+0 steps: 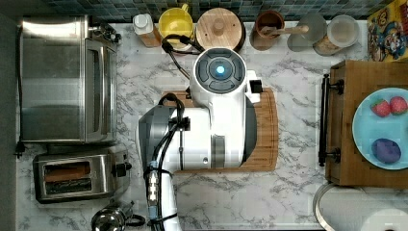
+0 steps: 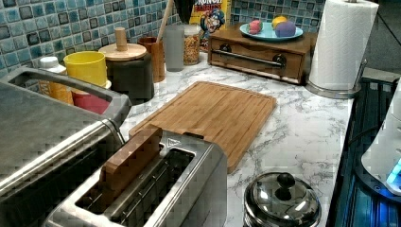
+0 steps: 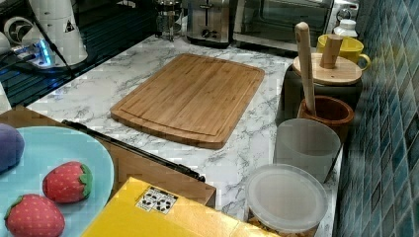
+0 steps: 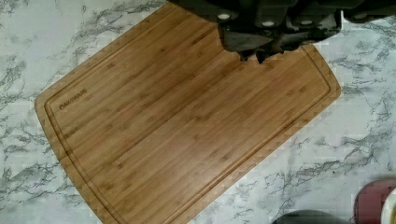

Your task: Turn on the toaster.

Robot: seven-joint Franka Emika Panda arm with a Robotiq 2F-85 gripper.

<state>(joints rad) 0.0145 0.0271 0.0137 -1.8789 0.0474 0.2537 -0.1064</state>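
Gripper [image 4: 256, 55] fingers are sitting pressed together with nothing between them, hanging above the bamboo cutting board [image 4: 187, 116] in the wrist view. In the top view the Panda arm [image 1: 211, 120] is covering much of that board at the centre of the marble counter [image 1: 288, 192].

The toaster [image 1: 79, 175] is sitting well apart from the arm, toward 8 o'clock of the top view, just below the large toaster oven [image 1: 62, 79]. Its 2 slots are facing up, something brown is showing in 1 of them, and its black lever knob [image 1: 126, 168] is sticking out of the end at 3 o'clock, toward the arm. A glass French press with a steel lid [image 1: 111, 219] is standing just beside the toaster at 5 o'clock of it.

Judging from this, the press is not yet begun. The risk is a slip: the knob is small, so an off-centre push is likely sliding off it, or shoving the toaster along the counter. A low approach is also risking a knock on the French press lid.
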